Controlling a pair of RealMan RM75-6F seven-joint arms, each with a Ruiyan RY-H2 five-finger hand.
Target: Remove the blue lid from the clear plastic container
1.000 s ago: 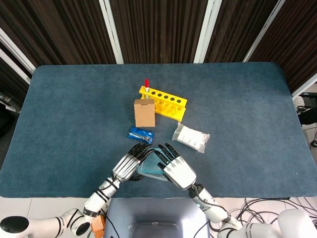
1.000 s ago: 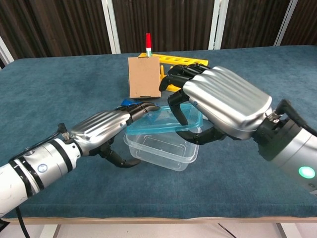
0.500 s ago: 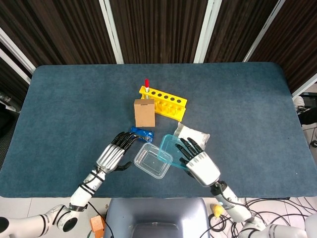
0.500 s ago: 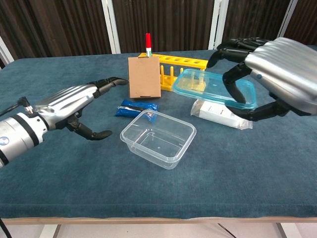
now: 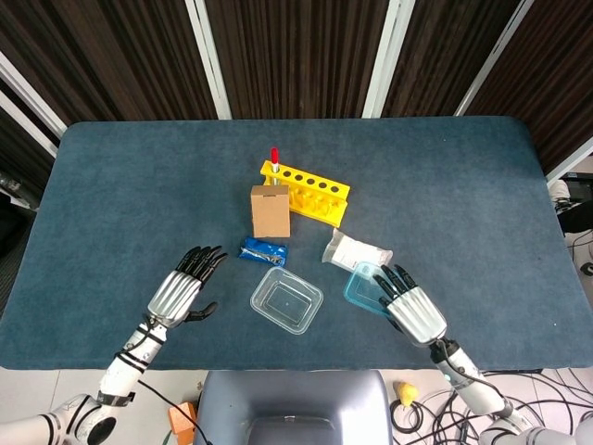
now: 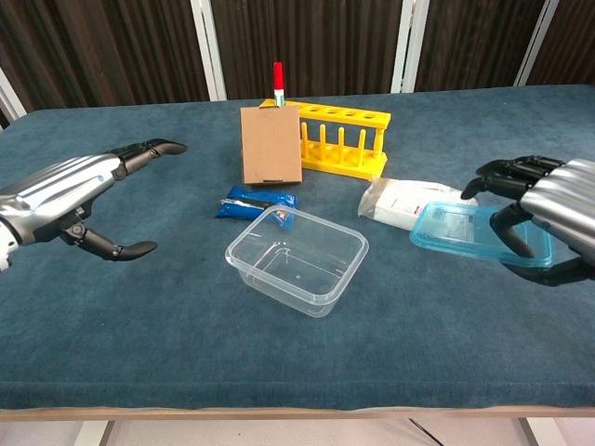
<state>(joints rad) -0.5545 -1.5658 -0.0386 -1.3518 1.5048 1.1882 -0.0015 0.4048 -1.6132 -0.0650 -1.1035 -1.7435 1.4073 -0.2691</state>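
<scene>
**Blue lid off, held low at the right**

Blue and translucent, the lid (image 6: 474, 232) sits in the right hand (image 6: 548, 223), fingers over its top and thumb beneath, low over the tabletop (image 5: 120, 185) at the chest view's right edge. Just beside it lies a white packet (image 6: 402, 203). The clear plastic container (image 6: 297, 258) stands uncovered at frame centre, well apart from the lid. The left hand (image 6: 79, 195), far left, is released, fingers spread, holding nothing. Behind stand a cardboard box (image 6: 271, 145) and yellow rack (image 6: 346, 137).

No legible text, label or number on any item in either view.
</scene>
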